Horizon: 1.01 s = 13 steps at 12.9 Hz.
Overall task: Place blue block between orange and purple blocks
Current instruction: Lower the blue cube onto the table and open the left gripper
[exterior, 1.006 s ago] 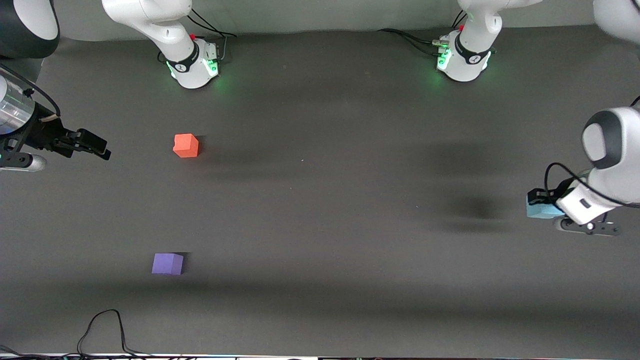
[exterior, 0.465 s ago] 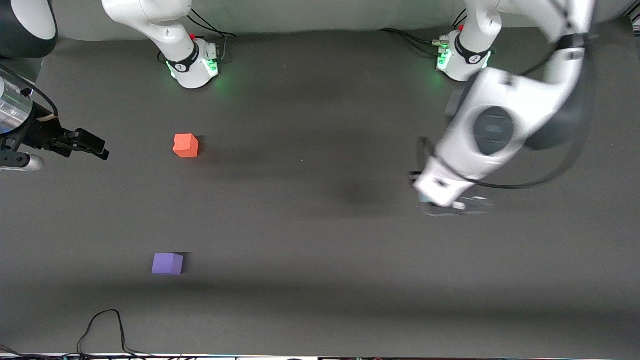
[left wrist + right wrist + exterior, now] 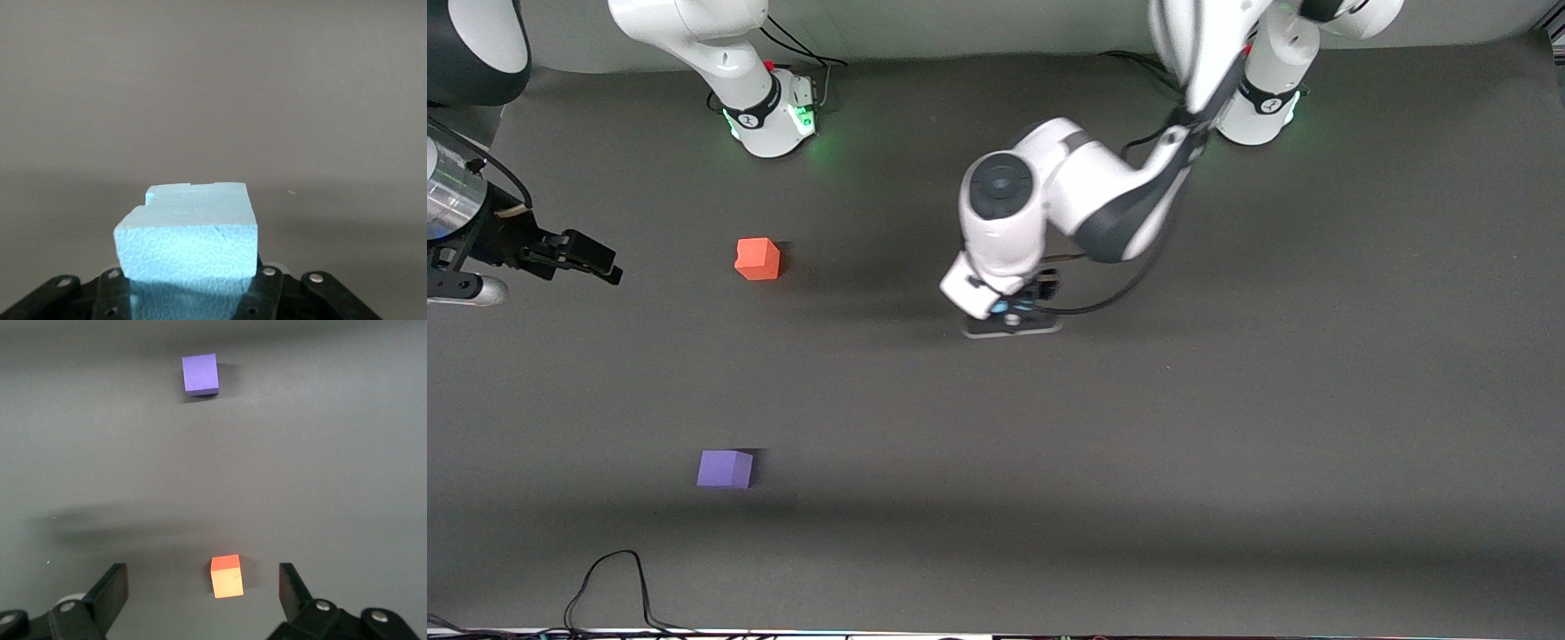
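Observation:
The blue block (image 3: pixel 190 233) is a light sky-blue foam cube clamped between the fingers of my left gripper (image 3: pixel 190 293). In the front view my left gripper (image 3: pixel 1009 309) hangs over the middle of the table, and only slivers of the blue block (image 3: pixel 997 308) show under the wrist. The orange block (image 3: pixel 758 259) lies toward the right arm's end of the table. The purple block (image 3: pixel 725 468) lies nearer to the front camera than the orange one. My right gripper (image 3: pixel 600 262) is open and empty, waiting in the air; its wrist view shows the orange block (image 3: pixel 226 576) and the purple block (image 3: pixel 200 373) below.
The dark mat (image 3: pixel 1227 444) covers the table. The two arm bases (image 3: pixel 769 116) (image 3: pixel 1254 107) stand along the edge farthest from the front camera. A black cable (image 3: pixel 605 578) loops at the near edge, toward the right arm's end.
My left arm has swept from the left arm's end of the table to over the middle, carrying the blue block. The right arm and the orange and purple blocks have not moved.

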Each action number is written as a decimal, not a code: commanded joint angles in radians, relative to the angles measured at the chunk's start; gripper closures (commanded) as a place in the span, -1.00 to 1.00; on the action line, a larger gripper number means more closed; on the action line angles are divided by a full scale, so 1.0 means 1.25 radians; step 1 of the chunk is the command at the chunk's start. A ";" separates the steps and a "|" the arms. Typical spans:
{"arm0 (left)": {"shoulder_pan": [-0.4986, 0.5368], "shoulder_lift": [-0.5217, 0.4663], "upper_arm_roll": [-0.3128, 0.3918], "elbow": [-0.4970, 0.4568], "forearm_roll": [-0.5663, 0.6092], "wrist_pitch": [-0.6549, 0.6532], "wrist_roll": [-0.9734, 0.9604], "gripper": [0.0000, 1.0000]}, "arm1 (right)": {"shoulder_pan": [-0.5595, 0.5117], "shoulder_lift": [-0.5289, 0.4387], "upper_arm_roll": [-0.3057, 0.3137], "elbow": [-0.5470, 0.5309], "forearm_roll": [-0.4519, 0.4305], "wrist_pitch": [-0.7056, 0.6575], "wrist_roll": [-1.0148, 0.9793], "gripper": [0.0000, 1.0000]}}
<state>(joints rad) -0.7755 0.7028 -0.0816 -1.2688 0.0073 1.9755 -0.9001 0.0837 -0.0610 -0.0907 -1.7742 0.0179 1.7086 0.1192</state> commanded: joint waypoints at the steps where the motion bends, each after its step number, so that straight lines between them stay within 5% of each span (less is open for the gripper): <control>1: -0.052 0.114 0.005 0.059 -0.007 0.060 -0.020 0.11 | 0.005 -0.004 -0.005 -0.008 -0.006 0.011 -0.003 -1.00; 6: -0.084 0.190 0.004 0.057 -0.005 0.129 -0.048 0.10 | 0.007 -0.009 -0.005 -0.020 -0.006 0.014 0.002 -1.00; 7: -0.088 0.195 0.004 0.057 -0.003 0.132 -0.049 -0.03 | 0.008 -0.009 -0.004 -0.020 -0.006 0.014 0.004 -1.00; 8: -0.091 0.197 0.004 0.057 0.000 0.132 -0.048 -0.65 | 0.007 -0.009 -0.002 -0.020 -0.006 0.014 0.004 -1.00; 9: -0.091 0.196 0.004 0.057 0.004 0.130 -0.044 -0.99 | 0.008 -0.006 -0.001 -0.019 -0.006 0.015 0.004 -1.00; 13: -0.041 0.136 0.001 0.062 -0.007 0.041 -0.032 -1.00 | 0.009 -0.004 0.003 -0.016 -0.002 0.017 0.008 -1.00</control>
<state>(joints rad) -0.8687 0.9263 -0.0819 -1.2034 0.0069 2.1152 -0.9396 0.0852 -0.0607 -0.0847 -1.7889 0.0179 1.7161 0.1194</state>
